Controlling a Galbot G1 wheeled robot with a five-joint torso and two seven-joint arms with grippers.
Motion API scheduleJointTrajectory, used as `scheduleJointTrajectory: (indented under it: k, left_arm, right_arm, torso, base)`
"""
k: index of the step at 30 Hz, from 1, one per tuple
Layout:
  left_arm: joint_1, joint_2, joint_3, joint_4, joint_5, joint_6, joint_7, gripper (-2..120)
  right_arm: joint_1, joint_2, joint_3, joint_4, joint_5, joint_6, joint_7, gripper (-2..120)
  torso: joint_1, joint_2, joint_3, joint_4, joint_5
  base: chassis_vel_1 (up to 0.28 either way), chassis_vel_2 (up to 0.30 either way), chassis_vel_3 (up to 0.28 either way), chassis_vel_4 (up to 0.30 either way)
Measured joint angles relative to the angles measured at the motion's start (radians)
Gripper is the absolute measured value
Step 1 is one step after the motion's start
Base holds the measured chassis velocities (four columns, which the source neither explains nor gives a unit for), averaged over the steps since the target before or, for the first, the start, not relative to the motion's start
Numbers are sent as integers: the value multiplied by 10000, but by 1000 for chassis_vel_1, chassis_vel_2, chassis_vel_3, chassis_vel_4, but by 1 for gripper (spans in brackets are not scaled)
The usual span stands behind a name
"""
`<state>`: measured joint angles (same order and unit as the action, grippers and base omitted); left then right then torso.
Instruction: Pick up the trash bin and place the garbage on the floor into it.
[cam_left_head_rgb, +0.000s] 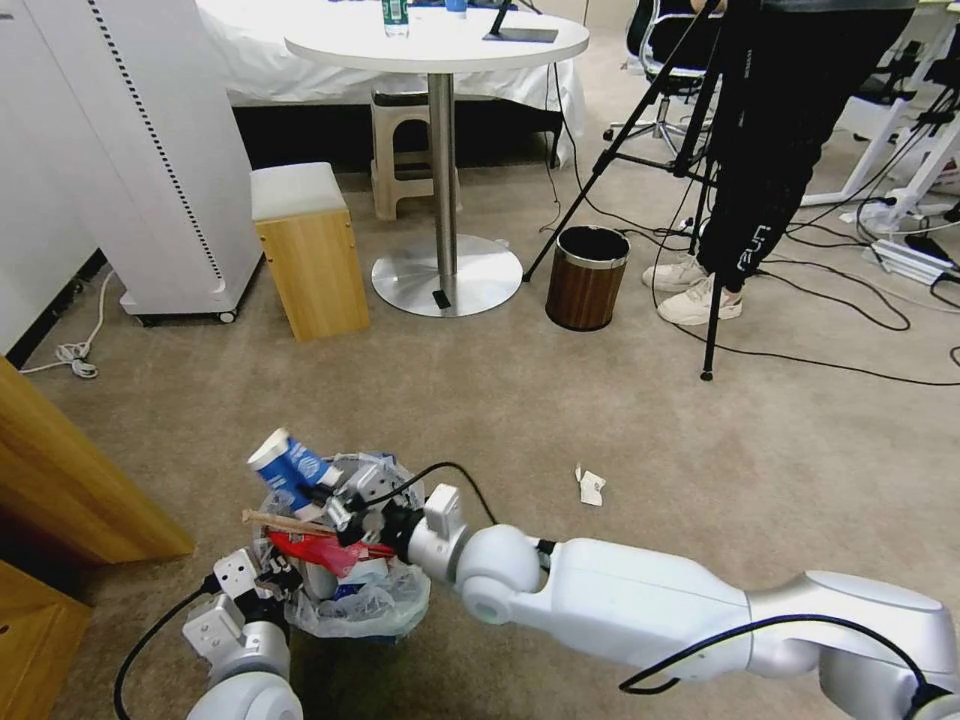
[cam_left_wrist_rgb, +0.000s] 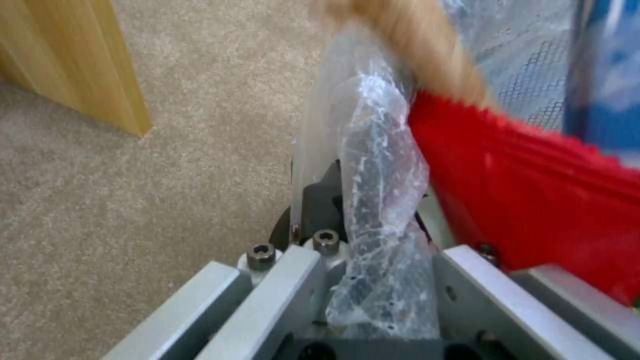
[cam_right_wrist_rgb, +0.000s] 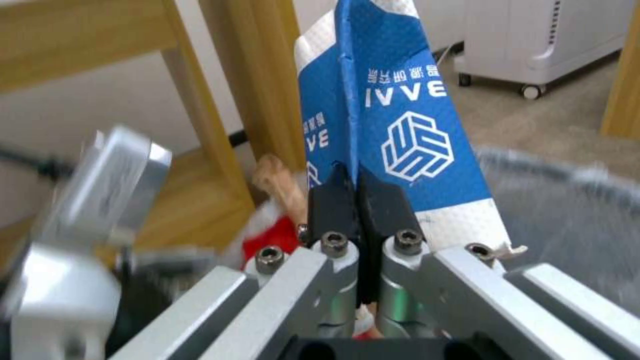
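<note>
Left end effector (cam_left_head_rgb: 272, 578) was clamped on the bin's (cam_left_head_rgb: 350, 590) bag rim, bin at your base. Right end effector (cam_left_head_rgb: 335, 497) was pinched on the carton (cam_left_head_rgb: 285, 466) over it; drop it deep, bin's crowded. Tissue (cam_left_head_rgb: 590, 486) lay farther out on the floor (cam_left_head_rgb: 600, 420).

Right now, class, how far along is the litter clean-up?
Mostly done: the trash bin, held at its bag rim by the left hand, holds a red wrapper and wooden stick. The right hand grips the blue-white carton over it. A crumpled white tissue remains on the floor.
</note>
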<state>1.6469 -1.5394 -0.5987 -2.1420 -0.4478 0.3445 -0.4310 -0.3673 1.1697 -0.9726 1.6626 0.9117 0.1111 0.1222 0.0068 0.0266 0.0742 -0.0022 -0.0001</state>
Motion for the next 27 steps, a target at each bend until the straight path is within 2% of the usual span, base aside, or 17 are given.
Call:
scheduleJointTrajectory:
  k: [8,21,24,27]
  left_arm:
    - [-30,-22,-4,41,-23,-3,0,1]
    - [2,-20,-7,78,-23,-15,-5,1]
    - [-10,-24,0,100,-22,-19,-5,1]
    - [-35,-25,7,111,-24,-20,-2,1]
  right_arm:
    - [-368,-541,-168,-129,-393,193,-133,0]
    - [-621,-517,-250,-576,-548,-87,192,0]
    - [-606,-591,-229,-512,-548,-126,210,7]
    - [-598,-763,-141,-251,-538,-111,198,22]
  torso:
    - [0,0,0,-2,0]
    - [0,0,0,0,1]
    - [0,0,0,0,1]
    - [-1,0,-1,0,1]
  base:
    - [0,0,0,0]
    - [0,0,0,0]
    - [0,0,0,0]
    - [0,0,0,0]
